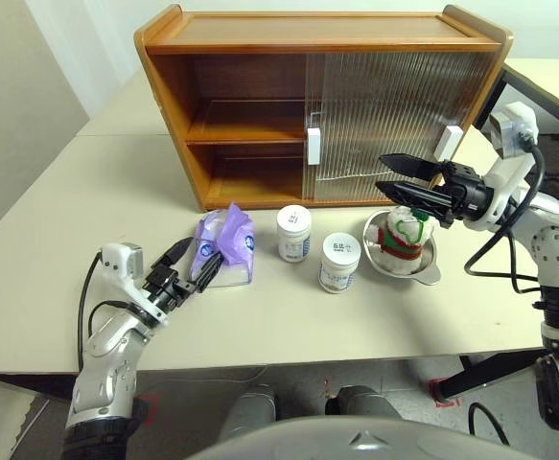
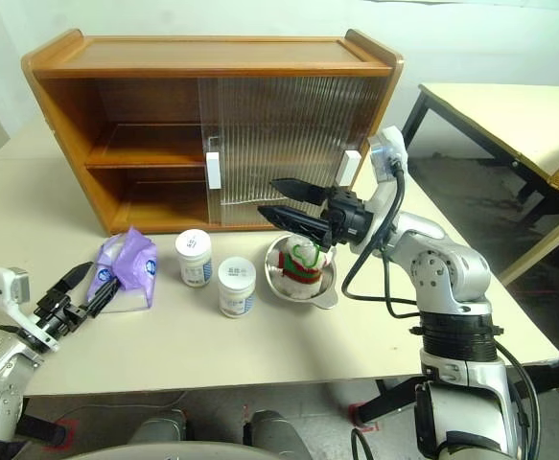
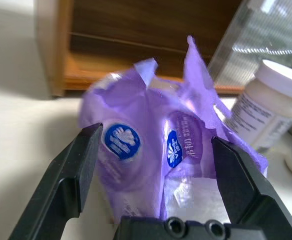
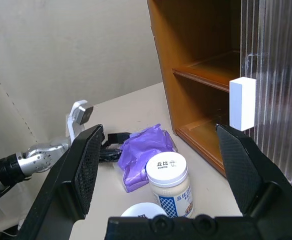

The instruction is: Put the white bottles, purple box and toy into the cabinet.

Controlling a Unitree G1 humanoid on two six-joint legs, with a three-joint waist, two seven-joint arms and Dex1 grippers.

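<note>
Left gripper (image 1: 191,268) nearer, jaws spread wide and level, flanking the purple box (image 1: 225,247) upright on the desk (image 1: 58,240) before the cabinet (image 1: 241,115); right gripper (image 1: 408,184) released above the toy (image 1: 406,235).

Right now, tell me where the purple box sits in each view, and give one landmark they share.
Left eye view: purple box left of centre, just ahead of the open left gripper.
Right eye view: lower left, left of the two bottles.
Left wrist view: centre, between the open fingers.
Right wrist view: low centre, behind a bottle.
Shared landmark: the cabinet.
</note>
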